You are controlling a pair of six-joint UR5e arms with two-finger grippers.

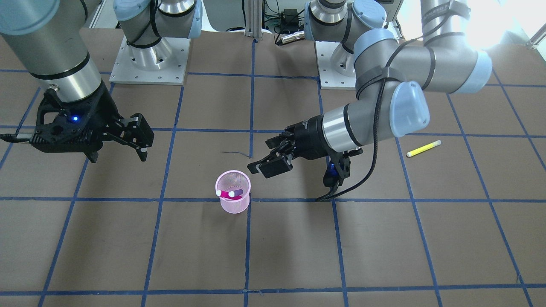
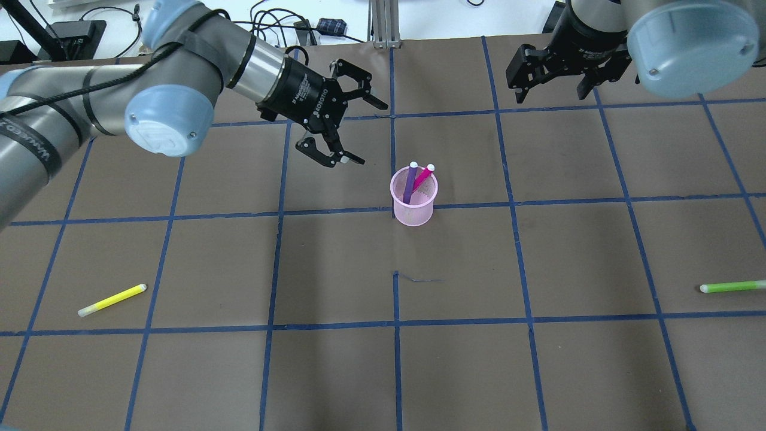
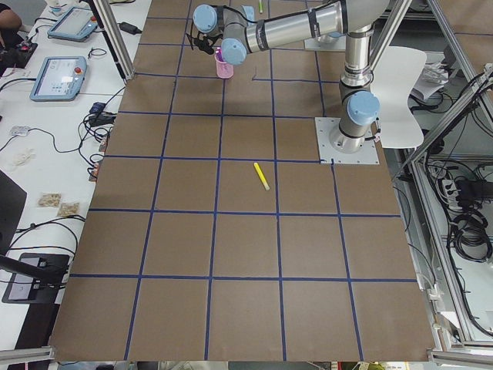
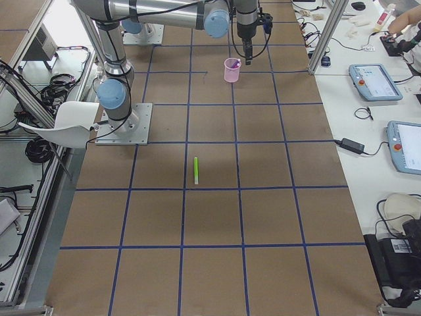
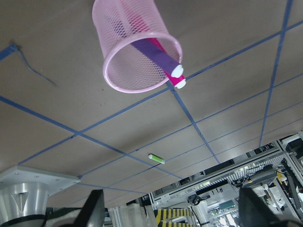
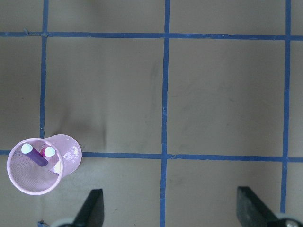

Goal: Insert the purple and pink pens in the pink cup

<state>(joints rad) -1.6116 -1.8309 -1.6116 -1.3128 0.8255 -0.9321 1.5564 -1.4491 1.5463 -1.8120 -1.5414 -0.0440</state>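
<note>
Pens first: the purple pen (image 2: pixel 409 182) and the pink pen (image 2: pixel 423 176) both stand inside the cup (image 2: pixel 413 209). They lean side by side, and you can see their white caps poking just over the rim on the side toward your edge of the counter (image 2: pixel 335 371). In the left wrist view the two caps touch or nearly touch; you cannot tell which.

The cup stands upright, about midway between the counter's left and right edges.

The left claw (image 2: pixel 371 134) is spread wide and grasps nothing. It hangs above the counter, near the cup on its left side but apart from it, with its fingers aimed roughly toward the cup.

The right claw (image 2: pixel 549 96) is also released and empty. It points down at the counter, well apart from the cup, off toward the right edge and your side.

A yellow pen (image 2: pixel 112 299) lies flat toward the left edge, on the robot's side of the cup. A green pen (image 2: pixel 733 287) lies flat toward the right edge. Both are well apart from the cup and from either claw.
</note>
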